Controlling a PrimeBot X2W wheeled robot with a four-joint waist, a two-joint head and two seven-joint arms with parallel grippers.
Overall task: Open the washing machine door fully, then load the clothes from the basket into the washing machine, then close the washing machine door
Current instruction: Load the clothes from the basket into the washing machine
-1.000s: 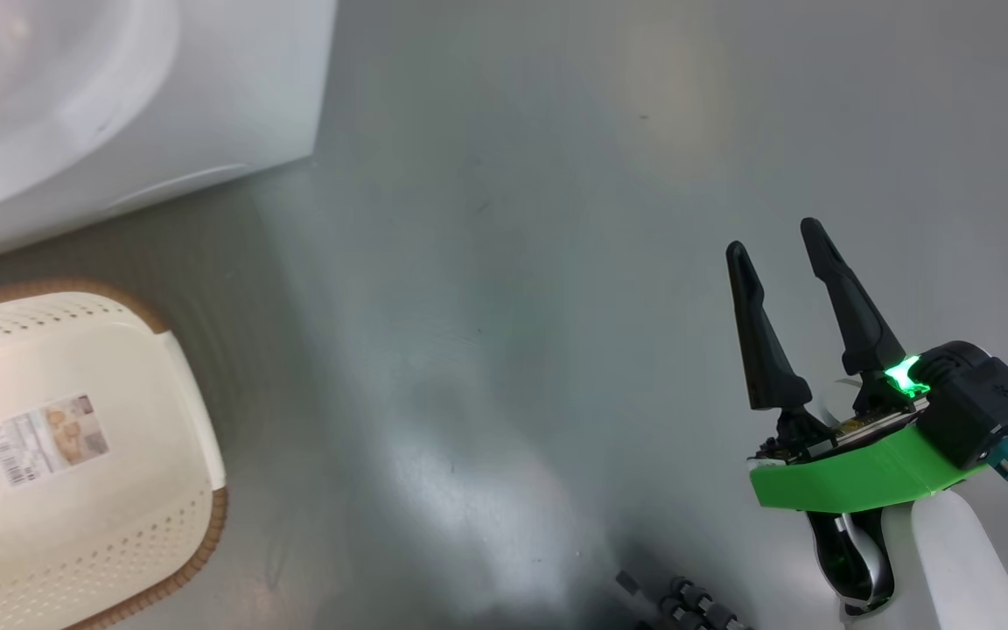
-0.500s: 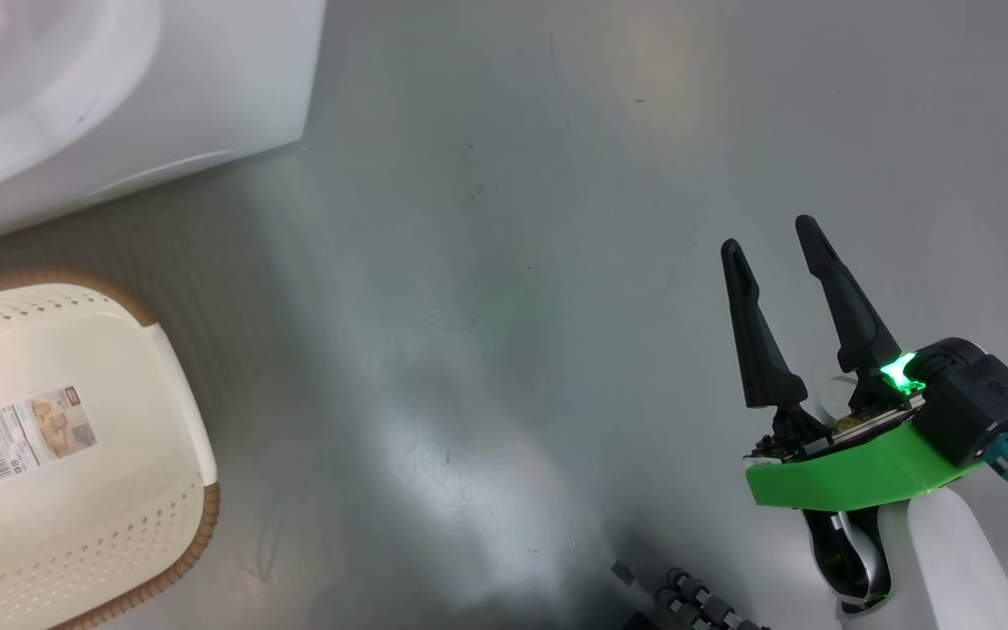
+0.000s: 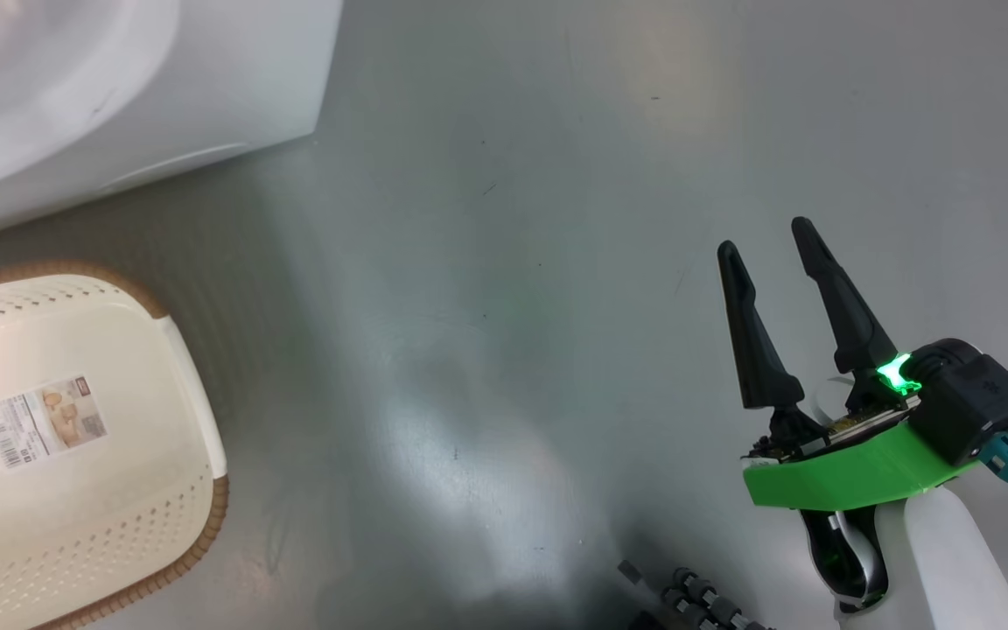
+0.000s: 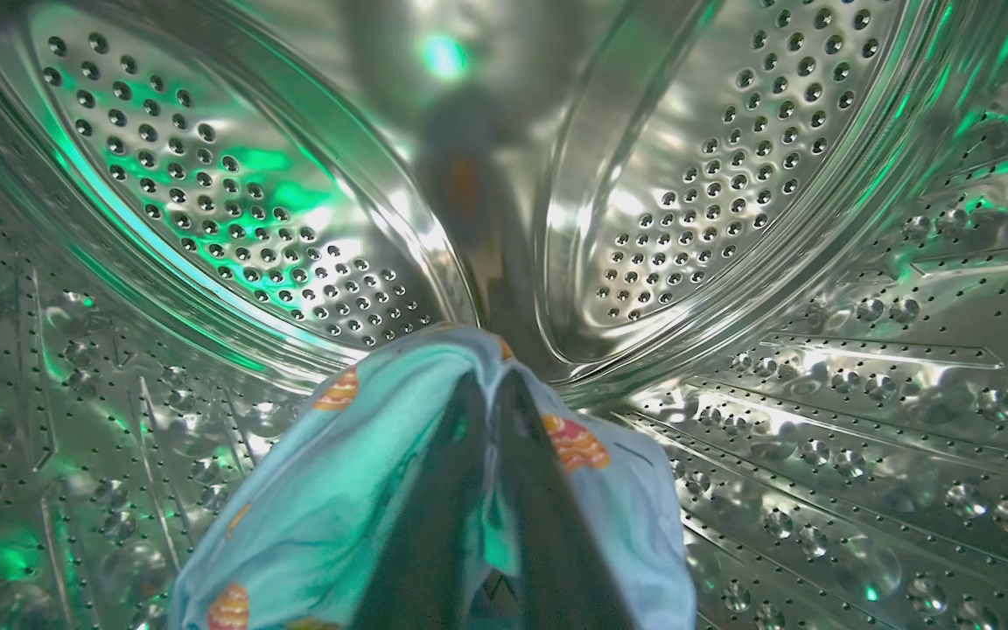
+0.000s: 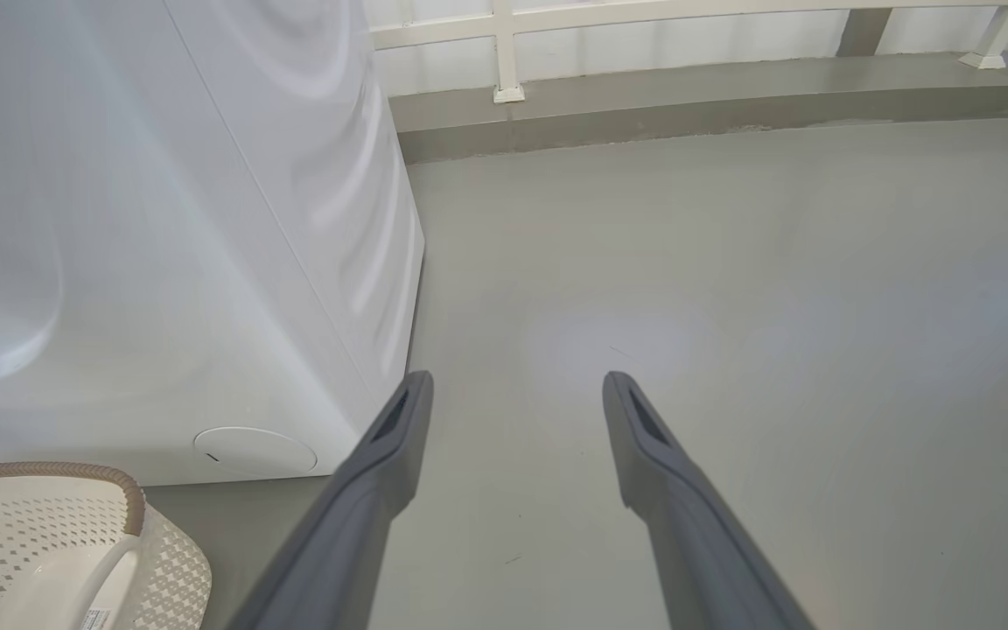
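The grey floor (image 3: 513,262) takes most of the head view, glossy w/ pale reflections. The washing machine (image 3: 119,105), white and boxy, sits in the upper left corner of the head view. In the right wrist view its white side fills the left half, and a low white railing (image 5: 504,52) runs along the top edge behind it. In the left wrist view the steel drum (image 4: 206,219) is all around: perforated walls, raised ribs, green light reflections on the metal.

The basket (image 3: 119,542), cream-white w/ small holes and a brown woven-look rim, is at the lower left of the head view, on the floor near the machine but apart from it. It shows also in the bottom left corner of the right wrist view.

The light blue garment (image 4: 355,490) w/ orange-brown prints is inside the drum, at bottom centre of the left wrist view. The left gripper (image 4: 491,381) has its two dark fingers almost together, only a thin slit btw. them, and the cloth is pinched there and drapes on both sides.

The right gripper (image 3: 762,238) is at the lower right of the head view, above bare floor, fingers spread apart and holding nothing, well apart from basket and machine.

A paper label (image 3: 42,422) lies on the basket bottom. A small round cover (image 5: 255,451) sits low on the machine front.
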